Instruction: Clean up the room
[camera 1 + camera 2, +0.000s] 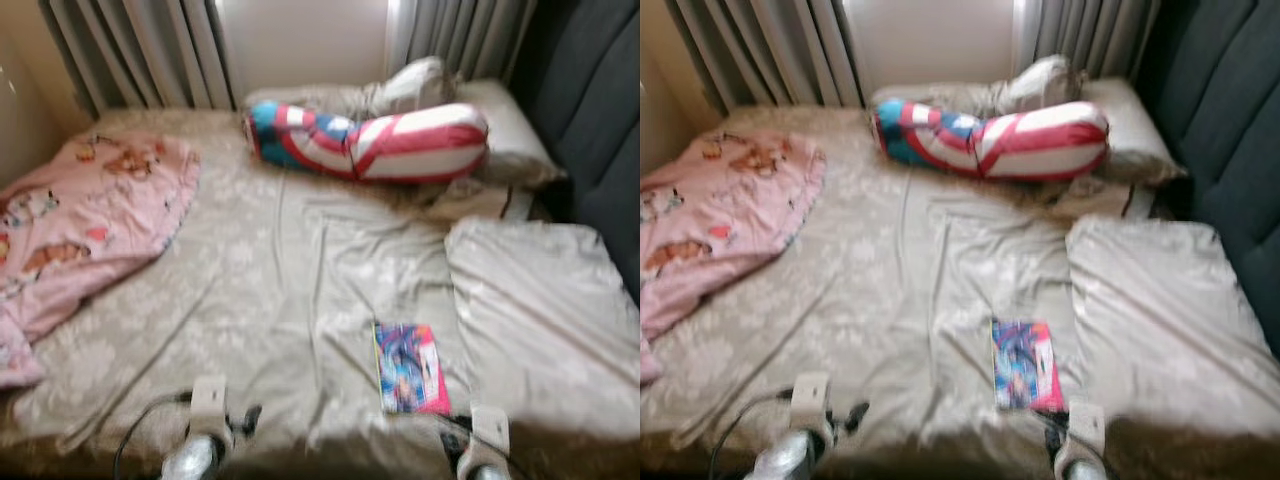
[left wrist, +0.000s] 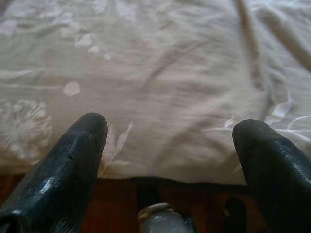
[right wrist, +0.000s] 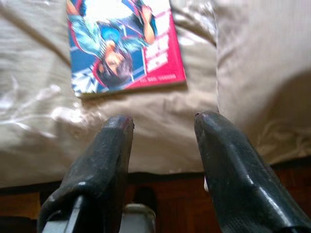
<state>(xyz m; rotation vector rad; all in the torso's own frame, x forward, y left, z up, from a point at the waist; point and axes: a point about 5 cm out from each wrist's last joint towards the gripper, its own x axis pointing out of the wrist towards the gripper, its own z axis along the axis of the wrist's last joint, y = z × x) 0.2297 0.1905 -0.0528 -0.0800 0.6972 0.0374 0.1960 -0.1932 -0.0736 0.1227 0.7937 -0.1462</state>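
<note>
Across the bed (image 1: 300, 300), covered by a beige flower-patterned sheet, the clutter runs from one side to the other. At the bed's left edge lies a crumpled pink blanket (image 1: 80, 230) with cartoon prints, spilling over that edge toward the near left corner. Near the far side of the bed, about the middle, a bolster cushion (image 1: 370, 140) striped red, white and blue lies across the sheet, resting against a pale pillow (image 1: 500, 125) in the far right corner, with a bunched whitish cloth (image 1: 410, 85) behind it. Grey curtains (image 1: 140, 50) hang past the far side of the bed, and a dark padded headboard (image 1: 600, 130) stands along the right side. A second flat pillow (image 1: 540, 320) in the same beige lies along the right edge, nearer the near edge.

Just beside that pillow's left edge, close to the near edge of the bed, lies a comic book (image 1: 410, 367) with a bright pink and blue cover, flat on the sheet.

The left gripper (image 2: 170, 131) hovers at the near edge, left of the middle, its two black fingers (image 2: 73, 160) spread wide over bare sheet and holding nothing. The right gripper (image 3: 163, 126) hangs at the near edge just short of the comic book, its fingers (image 3: 107, 160) parted and empty, the book's lower edge just beyond their tips. Dark wooden floor (image 3: 160, 189) shows under the bed's edge below both grippers.
</note>
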